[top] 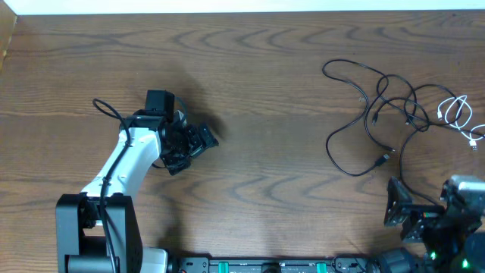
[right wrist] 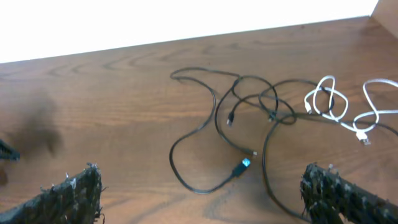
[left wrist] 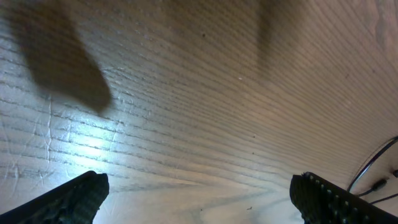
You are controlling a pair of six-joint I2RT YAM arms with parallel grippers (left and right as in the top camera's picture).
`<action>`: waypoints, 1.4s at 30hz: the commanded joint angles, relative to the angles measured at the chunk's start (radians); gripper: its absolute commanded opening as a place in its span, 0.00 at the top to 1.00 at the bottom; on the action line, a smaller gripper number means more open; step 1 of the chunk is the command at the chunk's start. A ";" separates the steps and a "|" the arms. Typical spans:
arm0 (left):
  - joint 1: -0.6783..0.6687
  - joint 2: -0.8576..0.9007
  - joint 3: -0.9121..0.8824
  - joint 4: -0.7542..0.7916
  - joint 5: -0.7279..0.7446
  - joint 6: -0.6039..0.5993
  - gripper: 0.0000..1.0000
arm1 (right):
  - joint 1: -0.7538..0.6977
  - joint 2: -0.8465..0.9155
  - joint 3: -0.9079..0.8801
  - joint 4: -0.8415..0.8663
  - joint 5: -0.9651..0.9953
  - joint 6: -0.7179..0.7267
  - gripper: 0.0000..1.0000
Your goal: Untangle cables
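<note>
A long thin black cable [top: 356, 121] lies in loose loops at the right of the wooden table. A shorter white cable [top: 459, 114] is coiled at its right end, crossing the black one. Both show in the right wrist view, the black cable [right wrist: 214, 124] ahead of the jaws and the white cable [right wrist: 333, 106] to the right. My right gripper [right wrist: 202, 196] is open and empty, near the table's front right, short of the cables. My left gripper [left wrist: 199, 199] is open and empty over bare wood at the left [top: 198, 144]; a bit of black cable [left wrist: 373, 171] shows at its view's right edge.
The table's far edge [top: 242, 13] meets a white wall. The arm bases [top: 98, 227] stand at the front edge. A black plug with a blue tip [right wrist: 242, 165] lies just ahead of the right jaws.
</note>
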 commanded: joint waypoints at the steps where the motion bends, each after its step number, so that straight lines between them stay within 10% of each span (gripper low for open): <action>1: 0.000 0.004 -0.001 -0.001 -0.013 0.018 0.01 | 0.003 -0.106 -0.097 0.030 -0.020 -0.011 0.01; 15: 0.000 0.004 -0.001 -0.001 -0.013 0.018 0.01 | 0.002 -0.304 -0.377 0.298 -0.027 -0.014 0.01; 25: 0.000 0.004 -0.001 -0.001 -0.013 0.018 0.01 | 0.004 -0.304 -0.529 0.890 -0.195 -0.371 0.01; 36: 0.000 0.004 -0.001 -0.001 -0.013 0.018 0.01 | 0.004 -0.304 -0.857 1.408 -0.207 -0.394 0.01; 42: 0.000 0.004 -0.001 -0.001 -0.013 0.018 0.01 | 0.004 -0.304 -0.945 1.379 -0.206 -0.327 0.01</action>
